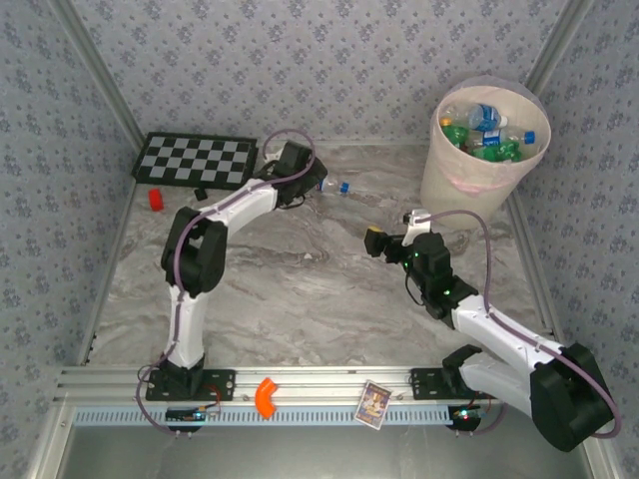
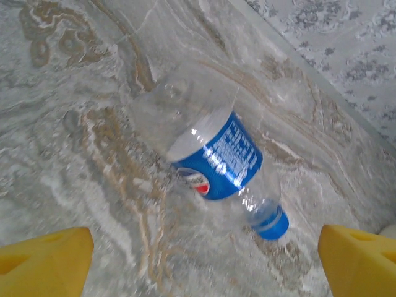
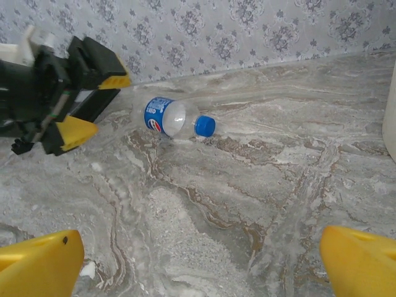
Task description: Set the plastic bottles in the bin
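A clear plastic bottle with a blue label and blue cap is lying on its side on the marbled bench, at the far middle close to the back wall. Its cap is pointing right, toward the bin.

The left end effector is hanging just left of this bottle. Its yellow fingers are standing spread wide, with the bottle lying beyond them and touching neither.

The right end effector is hovering over the middle right of the bench, well apart from the bottle and nearer than it. It is facing toward the bottle. Its fingers are also spread wide, with nothing between them but bare bench.

The bin is standing in the far right corner, a clear liner showing at its rim. Several bottles are lying inside it, green ones and clear ones with blue labels.

A checkerboard is lying at the far left, and a small red block is sitting just near of it.
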`<state>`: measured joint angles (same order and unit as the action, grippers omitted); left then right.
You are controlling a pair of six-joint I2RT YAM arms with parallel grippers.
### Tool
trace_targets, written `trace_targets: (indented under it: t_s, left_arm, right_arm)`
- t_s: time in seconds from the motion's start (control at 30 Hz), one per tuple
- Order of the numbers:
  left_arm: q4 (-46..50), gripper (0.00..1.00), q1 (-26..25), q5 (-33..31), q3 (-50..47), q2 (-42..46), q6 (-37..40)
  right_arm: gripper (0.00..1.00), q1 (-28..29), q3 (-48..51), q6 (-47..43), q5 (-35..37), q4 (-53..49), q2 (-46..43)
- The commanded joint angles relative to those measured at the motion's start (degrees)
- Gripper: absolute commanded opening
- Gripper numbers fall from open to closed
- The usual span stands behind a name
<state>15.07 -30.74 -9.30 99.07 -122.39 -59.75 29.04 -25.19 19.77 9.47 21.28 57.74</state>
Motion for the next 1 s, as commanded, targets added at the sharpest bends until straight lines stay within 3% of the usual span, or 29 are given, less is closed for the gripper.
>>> trace_targets:
  t_s: [0.0, 0.3, 0.4, 0.5, 0.67, 0.97]
  left_arm:
    - [8.0, 0.93, 0.2, -3.6, 8.4, -5.5, -2.5]
    - [19.4, 0.95, -0.1, -6.8, 30.1, -18.8, -2.9]
    - [28.6, 0.91, 0.1, -7.3, 40.3, -25.0, -4.4]
    - [31.8, 0.87, 0.1, -6.8, 47.2, -29.3, -4.3]
    - [29.5, 0.84, 0.0, -3.9, 48.0, -31.4, -5.1]
    - [34.0, 0.78, 0.5, -2.6, 47.7, -31.3, -3.6]
  right_arm:
    - [1.00, 0.5, 0.3, 2.0, 1.0, 2.0, -1.0]
    - [0.99, 0.5, 0.3, 2.6, 1.1, 1.3, -1.3]
    - [1.00, 0.5, 0.2, 2.8, 0.7, 1.0, -1.7]
    - [0.99, 0.6, 0.2, 2.8, 0.8, 0.8, -1.8]
    - [1.00, 0.6, 0.1, 3.0, 1.1, 0.5, -2.1]
    - [0.99, 0.6, 0.0, 3.3, 1.3, -0.1, -2.7]
